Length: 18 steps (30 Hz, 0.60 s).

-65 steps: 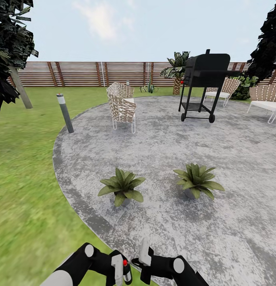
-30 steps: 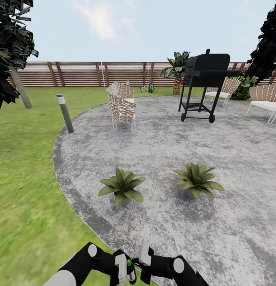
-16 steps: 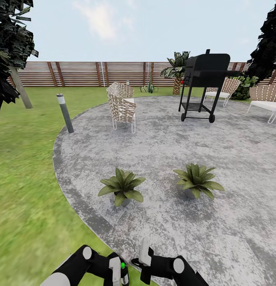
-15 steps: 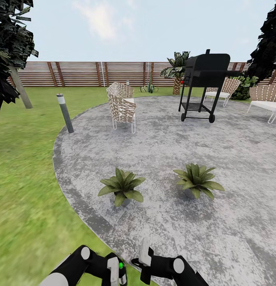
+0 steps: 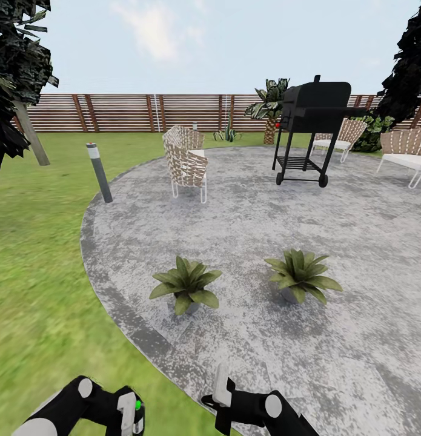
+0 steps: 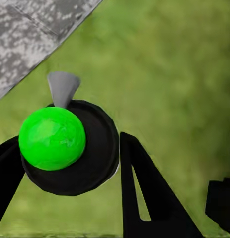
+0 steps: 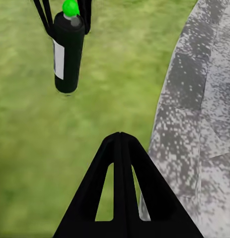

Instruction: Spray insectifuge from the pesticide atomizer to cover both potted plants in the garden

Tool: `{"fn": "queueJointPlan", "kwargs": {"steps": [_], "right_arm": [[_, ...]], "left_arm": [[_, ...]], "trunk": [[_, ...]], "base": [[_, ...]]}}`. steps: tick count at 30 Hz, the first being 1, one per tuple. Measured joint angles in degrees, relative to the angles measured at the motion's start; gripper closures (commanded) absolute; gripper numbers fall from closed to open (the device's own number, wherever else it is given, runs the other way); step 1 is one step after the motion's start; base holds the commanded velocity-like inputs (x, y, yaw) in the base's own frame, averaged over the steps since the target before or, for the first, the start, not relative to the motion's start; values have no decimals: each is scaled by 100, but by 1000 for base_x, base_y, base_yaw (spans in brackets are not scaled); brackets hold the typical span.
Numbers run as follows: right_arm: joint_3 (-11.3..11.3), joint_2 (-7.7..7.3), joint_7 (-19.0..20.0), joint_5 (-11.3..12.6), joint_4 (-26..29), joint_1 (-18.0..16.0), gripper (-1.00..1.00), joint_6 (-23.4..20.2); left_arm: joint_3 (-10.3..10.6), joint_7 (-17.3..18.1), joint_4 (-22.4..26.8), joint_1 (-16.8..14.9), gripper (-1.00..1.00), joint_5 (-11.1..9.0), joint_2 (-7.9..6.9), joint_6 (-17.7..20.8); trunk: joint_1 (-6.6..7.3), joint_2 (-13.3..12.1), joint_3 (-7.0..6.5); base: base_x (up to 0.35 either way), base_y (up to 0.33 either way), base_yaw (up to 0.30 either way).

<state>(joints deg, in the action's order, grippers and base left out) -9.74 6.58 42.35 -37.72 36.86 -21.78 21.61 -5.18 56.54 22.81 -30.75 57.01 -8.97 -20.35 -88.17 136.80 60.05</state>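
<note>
Head view: atomizer (image 5: 132,416) upright, clamped in my left fingers (image 5: 129,418).
Plants (image 5: 186,284) lie ahead-right of them; right fingers (image 7: 119,173) together, empty.

A black atomizer (image 7: 68,52) with a white label and a bright green dot is being seen against green lawn (image 5: 40,290). Speckled grey patio (image 5: 283,206), brown slatted fence (image 5: 131,112) and black grill (image 5: 313,121) are being shown.
</note>
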Motion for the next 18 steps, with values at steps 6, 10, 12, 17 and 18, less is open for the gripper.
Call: {"fn": "queueJointPlan", "kwargs": {"steps": [6, 10, 12, 17, 18], "right_arm": [[0, -22, -8, -1, -3, 0, -100, -2], [-1, -36, -7, 3, -7, 0, -100, 1], [-1, -41, -13, 4, -11, 0, -100, -4], [40, -136, -206, 13, -147, 0, -100, 11], [40, -190, -391, 18, -229, 0, -100, 13]], "left_arm": [[-10, 0, -47, 1, 100, -38, -505, -15], [-21, -3, -47, 1, 100, -51, -667, -7], [-34, -40, -34, 1, 100, -60, -690, 9], [-463, -813, -34, 1, 100, -422, -648, 50], [-578, -962, -37, 2, 100, -503, -639, 57]], "trunk": [[0, 0, 0], [0, 0, 0], [0, 0, 0], [0, 0, 0], [0, 0, 0]], "base": [[0, 0, 0], [0, 0, 0], [0, 0, 0], [0, 0, 0], [0, 0, 0]]}}
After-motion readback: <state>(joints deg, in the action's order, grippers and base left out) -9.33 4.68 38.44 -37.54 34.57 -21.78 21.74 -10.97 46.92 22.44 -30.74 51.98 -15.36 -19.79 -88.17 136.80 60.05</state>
